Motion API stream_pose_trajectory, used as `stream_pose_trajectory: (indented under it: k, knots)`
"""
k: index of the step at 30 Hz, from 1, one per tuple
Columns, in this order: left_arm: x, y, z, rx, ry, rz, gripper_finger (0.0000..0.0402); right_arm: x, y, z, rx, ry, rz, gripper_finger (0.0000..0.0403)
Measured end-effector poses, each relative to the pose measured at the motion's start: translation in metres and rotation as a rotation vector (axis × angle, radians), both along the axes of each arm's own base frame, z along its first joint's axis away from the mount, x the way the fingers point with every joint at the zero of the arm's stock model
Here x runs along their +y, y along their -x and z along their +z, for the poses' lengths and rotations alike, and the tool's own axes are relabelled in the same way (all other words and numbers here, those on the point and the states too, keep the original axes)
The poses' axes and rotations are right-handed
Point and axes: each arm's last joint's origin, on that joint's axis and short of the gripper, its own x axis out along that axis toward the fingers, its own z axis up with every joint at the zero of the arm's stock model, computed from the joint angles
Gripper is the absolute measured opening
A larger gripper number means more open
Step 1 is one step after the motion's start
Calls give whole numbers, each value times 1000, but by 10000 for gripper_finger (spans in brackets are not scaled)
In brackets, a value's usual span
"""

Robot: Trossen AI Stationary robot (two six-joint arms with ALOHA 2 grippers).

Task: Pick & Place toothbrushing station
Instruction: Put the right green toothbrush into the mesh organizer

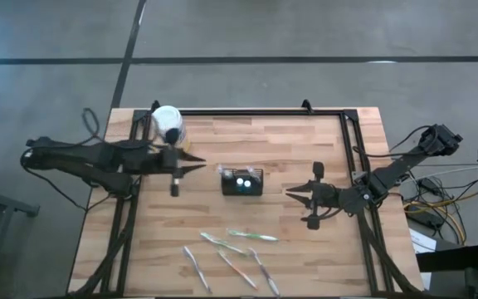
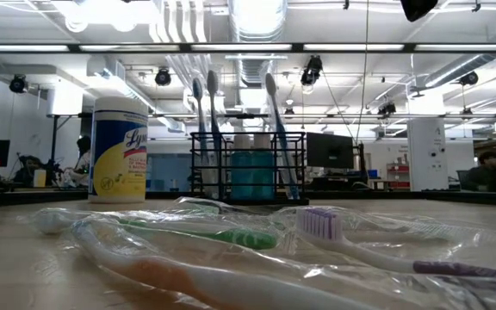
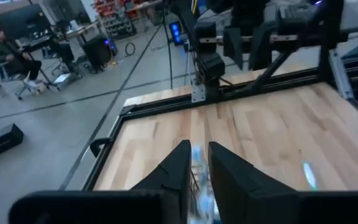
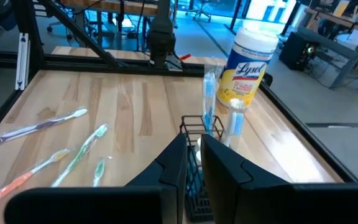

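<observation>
Wooden butcher-block table (image 1: 305,158) is sitting inside a black frame on a grey floor, with an open workshop and a seated person (image 3: 5,53) showing beyond it. Nearest the front edge, several wrapped toothbrushes are lying loose and flat: a green-handled toothbrush (image 2: 222,234), an orange-handled toothbrush (image 2: 166,277) and a purple-bristled toothbrush (image 2: 360,241), well apart from the caddy. Farther in, at mid-table, the black wire-mesh caddy (image 1: 242,181) is standing upright, holding pale blue toothbrushes (image 2: 274,129) that are sticking up head-first above its rim. Left gripper (image 1: 197,165) is hovering just left of the caddy, pointing at it, fingers (image 3: 229,171) nearly closed with only a slim gap, holding nothing. Right gripper (image 1: 293,193) is hovering just right of the caddy, also pointing at it, fingers (image 4: 225,171) narrowly parted and empty. Neither is touching the caddy. Farthest back, near the far left corner, a yellow Lysol wipes canister (image 1: 168,123) with a white lid is standing upright beside the left arm.
</observation>
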Motion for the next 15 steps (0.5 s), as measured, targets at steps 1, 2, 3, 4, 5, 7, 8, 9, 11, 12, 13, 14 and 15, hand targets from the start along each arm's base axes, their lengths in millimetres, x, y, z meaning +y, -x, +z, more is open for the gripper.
stream_pose_trajectory:
  k: [1, 2, 3, 4, 5, 7, 8, 9, 11, 12, 13, 14, 15]
  knots:
    - [0, 8, -4, -9, 4, -1, 53, 0, 0, -2, 4, 1, 0, 43]
    - [1, 18, -9, -29, 14, -2, 47, 0, 1, -3, 4, 1, 2, 43]
    - [3, 25, -15, -52, 29, 1, 41, 1, 1, -4, -5, -1, 8, 43]
    - [4, 33, -22, -83, 49, 4, 33, 2, 1, -5, -20, 5, 17, 43]
    - [5, 40, -28, -117, 66, 7, 26, 3, 0, -5, -40, 13, 35, 43]
    - [7, 53, -40, -166, 89, 8, 10, 3, 2, -3, -85, 29, 102, 43]
    - [8, 57, -47, -169, 93, 8, 6, 1, 5, 1, -118, 26, 124, 43]
    - [8, 60, -53, -171, 99, 9, 5, -3, 8, 7, -161, 14, 126, 43]
    - [9, 65, -64, -174, 111, 10, 6, -12, 18, 20, -236, -4, 117, 43]
    - [10, 67, -70, -173, 119, 11, 5, -16, 25, 23, -262, -6, 114, 43]
    - [10, 69, -75, -177, 126, 12, 4, -20, 32, 26, -285, -14, 113, 43]
    - [10, 70, -81, -181, 132, 12, 4, -24, 38, 27, -303, -24, 113, 43]
    - [10, 71, -88, -171, 134, 12, 3, -28, 44, 26, -319, -32, 113, 43]
